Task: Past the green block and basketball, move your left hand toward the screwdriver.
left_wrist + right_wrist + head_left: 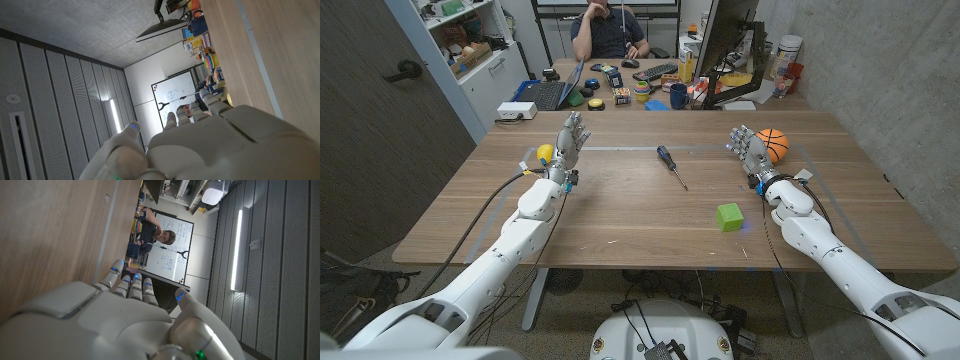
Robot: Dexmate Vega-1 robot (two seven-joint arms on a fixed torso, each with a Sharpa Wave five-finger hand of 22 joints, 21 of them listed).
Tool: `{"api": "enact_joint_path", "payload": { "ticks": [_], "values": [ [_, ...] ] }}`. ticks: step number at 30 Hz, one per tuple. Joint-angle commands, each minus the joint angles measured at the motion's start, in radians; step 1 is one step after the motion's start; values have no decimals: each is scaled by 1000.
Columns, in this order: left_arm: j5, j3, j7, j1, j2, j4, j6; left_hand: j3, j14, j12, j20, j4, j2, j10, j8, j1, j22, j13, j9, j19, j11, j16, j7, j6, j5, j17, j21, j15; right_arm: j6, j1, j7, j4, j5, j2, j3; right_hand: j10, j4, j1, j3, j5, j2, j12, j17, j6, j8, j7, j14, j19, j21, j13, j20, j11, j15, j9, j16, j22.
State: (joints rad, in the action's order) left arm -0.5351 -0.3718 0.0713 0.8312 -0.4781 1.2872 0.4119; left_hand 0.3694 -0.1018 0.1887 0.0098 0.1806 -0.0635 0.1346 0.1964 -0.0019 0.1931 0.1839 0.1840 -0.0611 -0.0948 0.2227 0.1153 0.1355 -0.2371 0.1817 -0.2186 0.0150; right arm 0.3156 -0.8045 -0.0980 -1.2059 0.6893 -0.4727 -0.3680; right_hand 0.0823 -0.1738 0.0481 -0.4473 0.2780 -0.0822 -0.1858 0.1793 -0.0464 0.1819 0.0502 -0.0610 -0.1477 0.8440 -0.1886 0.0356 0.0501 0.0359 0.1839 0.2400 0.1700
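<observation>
1 screwdriver (pixel 670 165) centre | 1 block (pixel 728 216) lower right | 1 basketball (pixel 772 145) right | left hand (pixel 568 144), right hand (pixel 750 150): fingers spread, empty

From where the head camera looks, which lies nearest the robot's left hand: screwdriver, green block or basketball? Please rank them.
Measured from the left hand:
1. Screwdriver, mid-table, to its right.
2. Green block, farther right, toward the near edge.
3. Basketball, far across, beside the right hand.
</observation>
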Motion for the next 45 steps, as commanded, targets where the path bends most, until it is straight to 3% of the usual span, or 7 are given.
{"api": "enact_joint_path", "payload": {
  "ticks": [1,7,15,21,30,35,45],
  "values": [
    [250,-20,190,-48,34,-53,147,-17,8,-1,15,-11,-50,-3,0,12,0,2,1,-8,-4,3,83,1,-12,1,-3,22,2,6,-8,13,7,6,2,7,-2,-5,-3,8,-78,-5,4,2,6,9,-7,-4,-5,-1,20,2,-1,1,3,3],
    [383,-32,293,-87,47,-78,184,-30,-1,-7,-12,-25,-23,12,-7,24,-3,1,0,-8,-19,-6,105,14,-20,-1,3,51,12,9,-17,26,5,8,1,7,-3,-6,-2,7,-78,-5,5,1,6,9,-6,-3,-6,-1,20,3,-1,1,3,3],
    [524,-56,373,-137,44,-79,190,-52,-36,-7,94,-45,13,27,-11,45,-6,2,1,20,-27,-22,107,40,-38,-2,21,60,18,7,-23,36,13,12,5,7,-3,-9,-1,7,-77,-4,5,1,6,9,-7,-2,-9,-1,20,3,0,1,2,3],
    [619,-76,425,-169,39,-72,191,-58,-85,-14,101,-47,14,56,-13,52,-6,2,1,53,-29,-36,107,57,-47,-1,31,55,27,-2,-26,35,16,10,9,6,-4,-9,0,7,-77,-4,5,1,6,8,-7,-2,-11,-1,20,1,0,1,2,3],
    [735,-109,464,-224,20,-51,166,-62,-111,-18,82,-51,13,93,-18,61,-6,2,0,80,-35,-36,106,87,-57,-1,34,55,35,-13,-36,37,33,16,17,7,-4,-10,0,7,-77,-4,5,0,7,9,-6,-1,-13,-1,20,1,0,1,1,4],
    [807,-133,486,-260,9,-48,146,-68,-164,-17,13,-51,6,135,-18,70,-5,1,1,121,-29,-40,106,122,-70,0,36,70,47,-14,-45,42,30,18,15,6,-4,-11,1,7,-77,-4,5,0,7,8,-6,0,-15,-1,21,1,0,1,1,4],
    [875,-179,477,-329,-14,-59,118,-73,-201,-21,6,-50,-1,189,-21,76,-4,0,0,147,-29,-39,106,161,-81,0,36,67,44,-23,-47,27,32,14,14,7,-4,-13,2,8,-78,-4,5,-1,7,8,-6,1,-19,-1,21,1,1,1,0,4]
  ]
}}
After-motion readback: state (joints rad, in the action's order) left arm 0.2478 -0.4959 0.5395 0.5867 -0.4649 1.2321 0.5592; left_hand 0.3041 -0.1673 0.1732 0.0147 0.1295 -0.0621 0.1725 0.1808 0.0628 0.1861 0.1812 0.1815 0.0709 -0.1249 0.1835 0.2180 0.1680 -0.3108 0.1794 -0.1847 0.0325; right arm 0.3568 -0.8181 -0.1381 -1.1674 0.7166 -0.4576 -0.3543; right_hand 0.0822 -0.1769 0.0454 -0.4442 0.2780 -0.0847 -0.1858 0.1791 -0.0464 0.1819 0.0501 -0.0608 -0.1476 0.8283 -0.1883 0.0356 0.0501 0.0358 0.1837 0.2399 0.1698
